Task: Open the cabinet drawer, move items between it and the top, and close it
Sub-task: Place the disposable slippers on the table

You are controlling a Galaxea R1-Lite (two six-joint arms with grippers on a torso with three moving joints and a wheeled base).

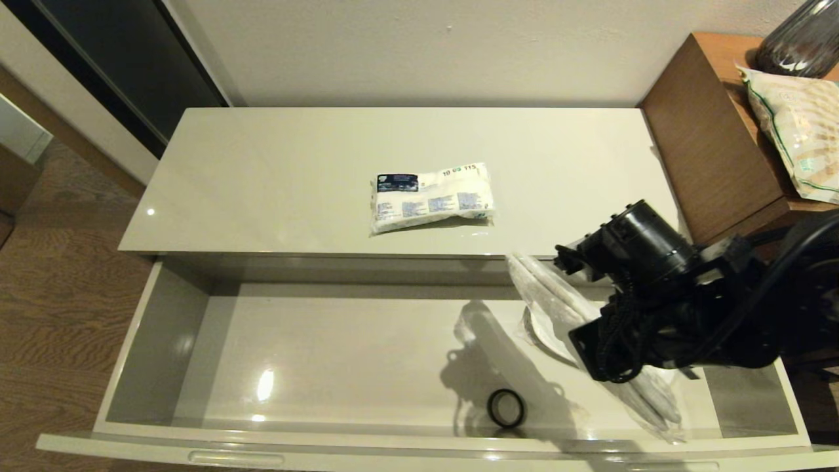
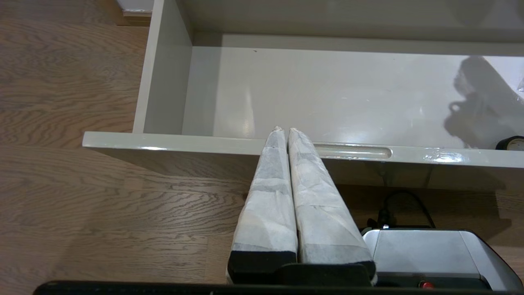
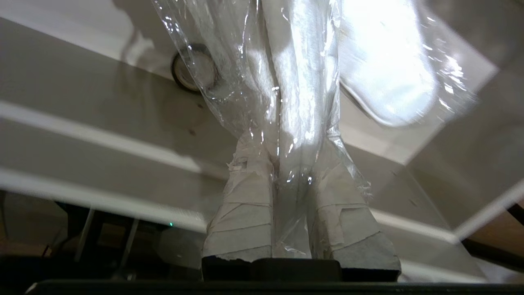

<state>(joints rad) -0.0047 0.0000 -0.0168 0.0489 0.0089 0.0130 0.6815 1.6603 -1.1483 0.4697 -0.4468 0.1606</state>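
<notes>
Pinching the plastic-wrapped slippers point(image 3: 299, 82), right gripper point(image 3: 292, 172) hangs over the open cabinet drawer point(image 1: 164, 328) at 4 o'clock. Black ring point(image 1: 506, 408) lies on the drawer floor at 6; white packet point(image 1: 431, 195) on the top point(image 1: 262, 177) at 12. Left gripper point(image 2: 286, 135), fingers pressed together, sits outside the drawer front.

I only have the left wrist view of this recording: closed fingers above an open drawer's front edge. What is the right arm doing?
Observer: The right gripper is shut on the wrapped slippers, holding them over the cabinet drawer's right side.
Operator: Are the slippers lying on the drawer floor?
Observer: No; one end of the wrap reaches toward the front wall, the other end is up near the cabinet's edge.
Operator: Anything on the top?
Observer: A white packet with a dark blue label lies near the middle of the top.
Operator: That dark thing at my view's edge?
Observer: A small black ring on the drawer floor.
</notes>
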